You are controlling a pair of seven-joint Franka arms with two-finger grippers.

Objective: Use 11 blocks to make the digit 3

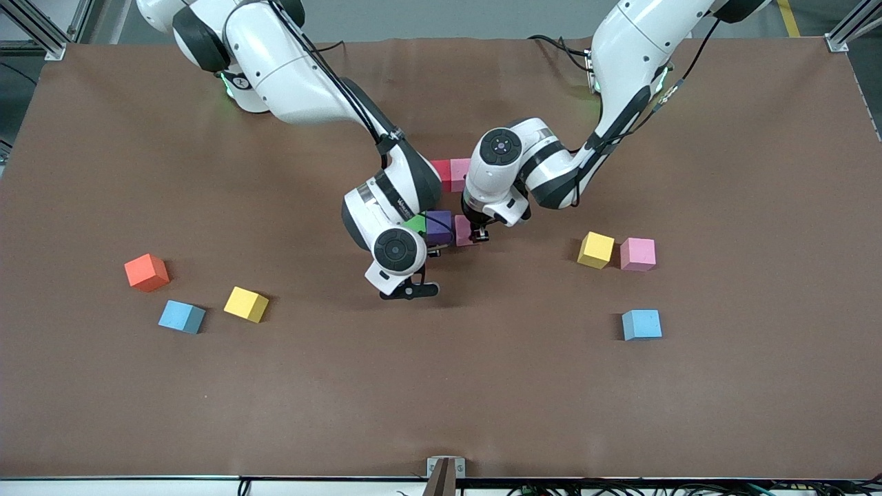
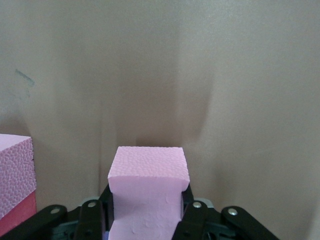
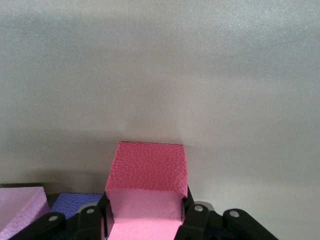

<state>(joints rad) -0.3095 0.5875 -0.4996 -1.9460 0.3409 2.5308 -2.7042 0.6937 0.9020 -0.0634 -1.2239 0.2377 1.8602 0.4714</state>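
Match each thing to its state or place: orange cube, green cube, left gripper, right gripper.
Things:
1 orange cube
2 green cube
3 left gripper
4 right gripper

States or places:
A shut on a pink cube
B touching the purple cube
C shut on a red cube
D loose on the table, toward the right arm's end

Pairs: 1-D, 2-B, 3-A, 4-C

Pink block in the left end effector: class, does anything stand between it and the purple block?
Nothing visible does. The left end effector, shut on the pink block, has it right beside the purple block, no gap showing. The right end effector, shut on a reddish block, is by the green block.
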